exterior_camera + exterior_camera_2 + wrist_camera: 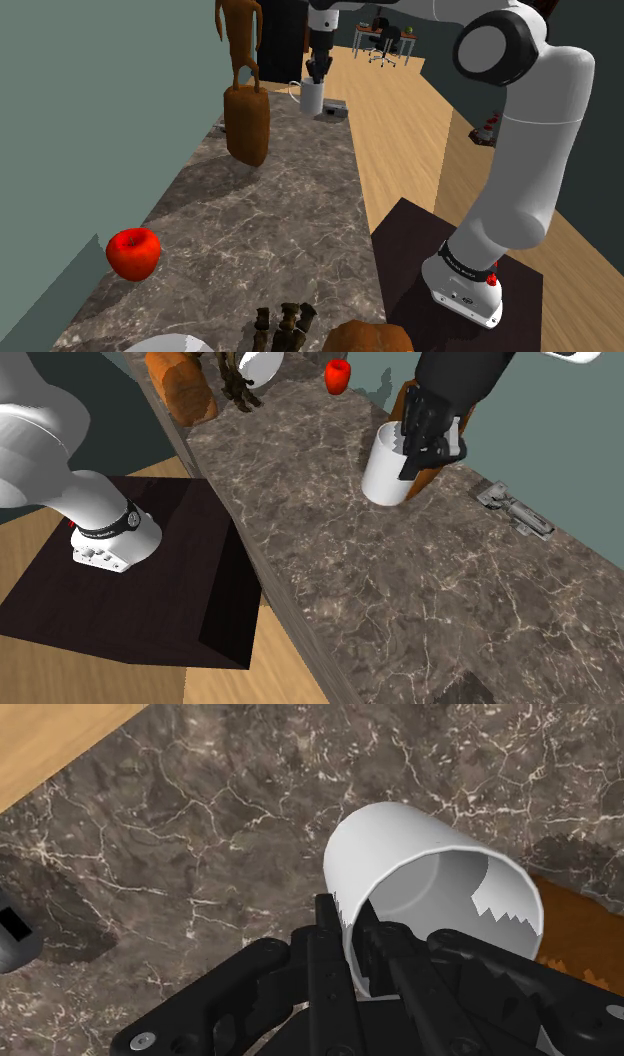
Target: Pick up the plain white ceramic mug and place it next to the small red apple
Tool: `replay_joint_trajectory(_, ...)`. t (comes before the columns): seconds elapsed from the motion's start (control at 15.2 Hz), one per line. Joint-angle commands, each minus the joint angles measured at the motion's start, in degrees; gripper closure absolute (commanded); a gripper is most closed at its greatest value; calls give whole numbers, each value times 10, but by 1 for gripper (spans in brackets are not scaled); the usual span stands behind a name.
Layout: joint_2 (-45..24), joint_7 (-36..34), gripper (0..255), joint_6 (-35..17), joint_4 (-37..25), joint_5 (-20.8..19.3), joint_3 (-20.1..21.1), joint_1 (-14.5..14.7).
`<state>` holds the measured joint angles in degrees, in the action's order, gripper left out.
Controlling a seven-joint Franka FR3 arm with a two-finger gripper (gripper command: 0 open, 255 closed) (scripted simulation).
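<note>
Broadly, a dark marble counter (270, 230) runs along a grey-green wall, with the white arm (520, 150) reaching over it from its dark stand (410, 240) on the wood floor. A brown carved figure (246, 122) stands toward the counter's far end in the shoulder view. Just beside its base is the white mug (311, 97), upright (whether its bottom touches the counter I cannot tell). The black gripper (350, 922) is clamped on the mug's wall at the rim, one finger outside and one inside. The red apple (133, 253) lies well apart from the mug, by the wall at the shoulder view's lower left. A small grey metal piece (515, 510) lies on the counter near the mug.
</note>
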<state>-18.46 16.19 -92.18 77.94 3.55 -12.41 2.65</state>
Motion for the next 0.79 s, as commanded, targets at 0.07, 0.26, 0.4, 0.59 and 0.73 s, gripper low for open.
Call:
replay_joint_trajectory(0.07,18,-39,255,-6,23,-5,12,28)
replay_joint_trajectory(0.26,30,-77,255,-10,39,-8,25,53)
replay_joint_trajectory(0.4,34,-102,255,-12,45,-9,35,70)
replay_joint_trajectory(0.59,37,-140,255,-13,47,-10,48,94)
replay_joint_trajectory(0.73,35,-165,255,-13,45,-11,57,110)
